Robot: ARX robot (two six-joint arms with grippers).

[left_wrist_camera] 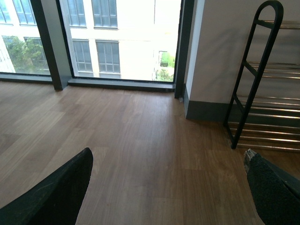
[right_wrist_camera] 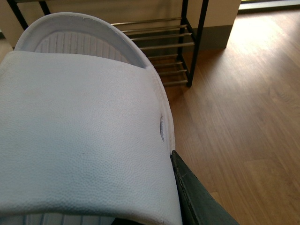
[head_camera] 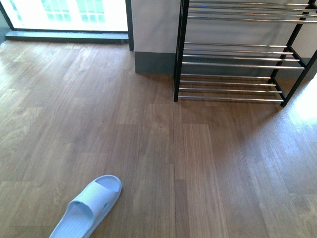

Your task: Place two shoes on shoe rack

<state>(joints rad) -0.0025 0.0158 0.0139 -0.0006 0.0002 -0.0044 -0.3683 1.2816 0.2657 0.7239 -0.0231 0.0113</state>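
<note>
Where wood floor (head_camera: 223, 163) meets grey-skirted wall (head_camera: 153, 29), the shoe rack (head_camera: 179, 54) stands.

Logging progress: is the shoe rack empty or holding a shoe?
Empty on visible tiers: the shoe rack shows bare rods. One slide lies on the floor; the other slide fills the right wrist view.

No text, label, brand mark or number can be read anywhere. The pale blue moulded rubber slide sandal (head_camera: 89, 206), on the floor well in front of the black metal-framed rack of chrome rods (head_camera: 179, 54), shows only plain footbed ridges. The matching pale slide sandal (right_wrist_camera: 84, 140), nearer the rack, shows only a pebbled strap and ridged footbed. The rack's bars are bare.
</note>
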